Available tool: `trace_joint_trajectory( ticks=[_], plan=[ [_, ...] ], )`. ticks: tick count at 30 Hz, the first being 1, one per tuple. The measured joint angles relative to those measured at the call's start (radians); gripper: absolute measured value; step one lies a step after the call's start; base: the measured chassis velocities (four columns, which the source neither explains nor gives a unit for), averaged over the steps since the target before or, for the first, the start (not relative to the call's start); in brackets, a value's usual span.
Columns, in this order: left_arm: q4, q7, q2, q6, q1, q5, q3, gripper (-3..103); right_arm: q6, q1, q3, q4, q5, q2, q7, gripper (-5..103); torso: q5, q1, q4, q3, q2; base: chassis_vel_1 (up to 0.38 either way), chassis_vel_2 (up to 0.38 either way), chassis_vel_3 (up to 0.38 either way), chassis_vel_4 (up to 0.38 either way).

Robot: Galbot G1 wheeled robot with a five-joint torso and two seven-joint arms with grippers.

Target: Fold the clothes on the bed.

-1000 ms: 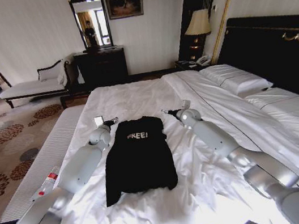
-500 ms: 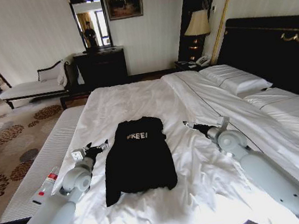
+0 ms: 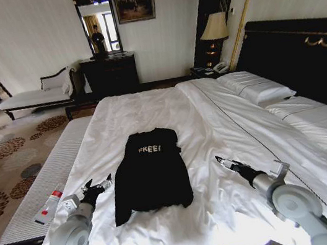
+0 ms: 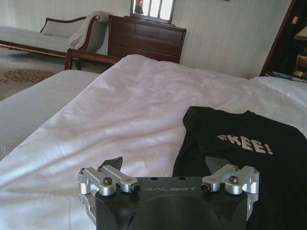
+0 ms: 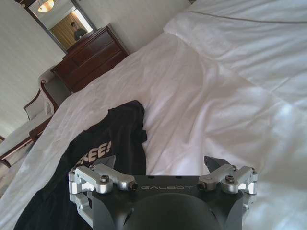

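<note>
Our left pincer [image 3: 102, 186] and right pincer [image 3: 225, 162], both open and empty, flank the T-shirt's lower half, not yet at its hem.

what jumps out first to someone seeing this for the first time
A black T-shirt with white "FREE!" lettering lies flat in the middle of the big white bed. The left tool and right tool hang open on either side of its lower half, touching nothing.

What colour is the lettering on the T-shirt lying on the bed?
White, on the black T-shirt; clearest in the left wrist view.
</note>
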State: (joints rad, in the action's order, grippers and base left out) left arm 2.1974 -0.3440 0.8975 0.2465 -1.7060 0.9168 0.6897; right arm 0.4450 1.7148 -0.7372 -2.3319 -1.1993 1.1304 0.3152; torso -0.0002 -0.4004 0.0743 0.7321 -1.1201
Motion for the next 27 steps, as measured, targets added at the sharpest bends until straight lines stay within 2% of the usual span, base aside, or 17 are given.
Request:
trace_joint_trajectory(
  ticks=[4,6,7,10,12,14,15,17,21,25,27],
  plan=[
    [0.033,0.008,0.028,-0.004,-0.088,0.016,0.05,98,0.0,0.047,0.044,-0.02,0.041,0.08,-0.019,100,0.0,0.0,0.0001,0.0,0.0,0.0,0.0,0.0,0.0],
    [0.063,0.008,0.05,-0.005,-0.153,0.063,0.086,98,0.0,0.066,0.073,-0.024,0.072,0.125,-0.029,100,0.0,0.0,-0.0001,0.0,0.0,0.0,0.0,0.0,0.0],
    [0.063,0.008,0.05,-0.005,-0.153,0.063,0.086,98,0.0,0.066,0.073,-0.024,0.072,0.125,-0.029,100,0.0,0.0,-0.0001,0.0,0.0,0.0,0.0,0.0,0.0],
    [0.093,0.008,0.073,-0.004,-0.217,0.142,0.113,97,0.0,0.078,0.09,-0.026,0.092,0.157,-0.03,100,0.0,0.0,0.0,0.0,0.0,0.0,0.0,0.0,0.0],
    [0.105,0.012,0.081,0.005,-0.259,0.211,0.118,96,0.0,0.081,0.094,-0.024,0.108,0.167,-0.031,100,0.0,0.0,0.0,0.0,0.0,0.0,0.0,0.0,0.0],
    [0.109,0.014,0.081,0.008,-0.27,0.232,0.118,96,0.0,0.08,0.095,-0.022,0.112,0.17,-0.031,100,0.0,0.0,0.0,0.0,0.0,0.0,0.0,0.0,0.0],
    [0.114,0.019,0.08,0.015,-0.298,0.28,0.117,95,0.0,0.075,0.096,-0.018,0.115,0.177,-0.029,100,0.0001,0.0,0.0,0.0,0.0,0.0,0.0,0.0,0.0],
    [0.112,0.018,0.08,0.018,-0.315,0.317,0.108,95,0.0,0.071,0.097,-0.013,0.118,0.184,-0.026,100,0.0002,0.0,-0.0001,0.0,0.0,0.0,0.0,0.0,0.0],
    [0.085,0.008,0.096,0.023,-0.319,0.353,0.069,93,0.0,0.071,0.098,0.001,0.13,0.193,-0.024,100,0.0,0.0,0.0001,0.0,0.0,0.0,0.0,0.0,0.0],
    [0.06,0.009,0.113,0.024,-0.323,0.354,0.039,89,0.0,0.068,0.096,0.011,0.134,0.2,-0.023,100,0.0,0.0,0.0,0.0,0.0,0.0,0.0,0.0,0.0],
    [0.035,0.023,0.119,0.025,-0.32,0.36,0.031,78,0.0,0.06,0.095,0.022,0.14,0.204,-0.023,100,0.0002,0.0,0.0,0.0,0.0,0.0,0.0,0.0,0.0]
  ],
)
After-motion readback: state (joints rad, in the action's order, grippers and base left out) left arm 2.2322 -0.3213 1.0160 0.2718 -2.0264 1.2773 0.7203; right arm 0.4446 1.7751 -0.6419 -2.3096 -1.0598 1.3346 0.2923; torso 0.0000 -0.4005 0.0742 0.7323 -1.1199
